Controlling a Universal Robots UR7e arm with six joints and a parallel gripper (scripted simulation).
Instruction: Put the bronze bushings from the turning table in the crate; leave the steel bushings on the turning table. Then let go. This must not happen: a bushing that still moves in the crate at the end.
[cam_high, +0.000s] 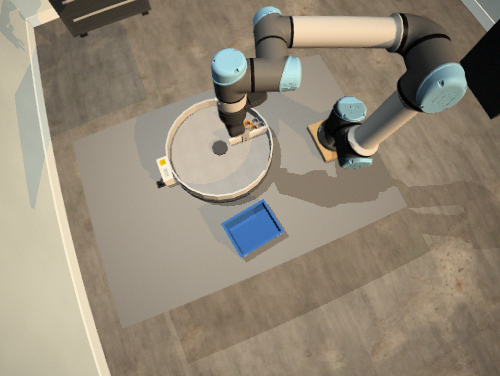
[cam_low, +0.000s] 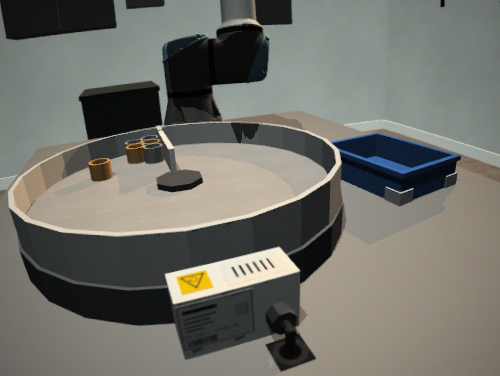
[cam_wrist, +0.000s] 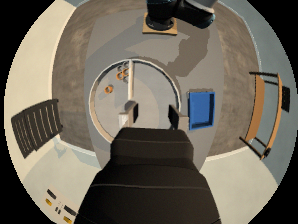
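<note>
The round turning table (cam_high: 175, 135) (cam_low: 200, 235) (cam_wrist: 95, 99) holds a cluster of bronze bushings (cam_high: 248, 124) (cam_low: 135, 153) and steel bushings (cam_high: 258, 121) (cam_low: 153, 153) pressed against a white fence bar (cam_high: 246, 138) (cam_low: 167, 145) near the far rim. In the wrist view they are small specks (cam_wrist: 123, 74). One more bronze bushing (cam_low: 101, 169) stands apart, to the left of the cluster. My gripper (cam_high: 235, 133) (cam_wrist: 153, 110) is open and empty, high above the table just past its dark hub (cam_high: 219, 147) (cam_low: 179, 180). The blue crate (cam_high: 252, 230) (cam_low: 400, 167) (cam_wrist: 201, 110) stands beside the table and looks empty.
A control box (cam_high: 165, 170) (cam_low: 235, 300) is fixed to the table's outer wall. The robot base (cam_high: 345, 130) (cam_wrist: 160, 12) stands on a wooden plate behind the table. A dark cabinet (cam_low: 120, 107) stands further back.
</note>
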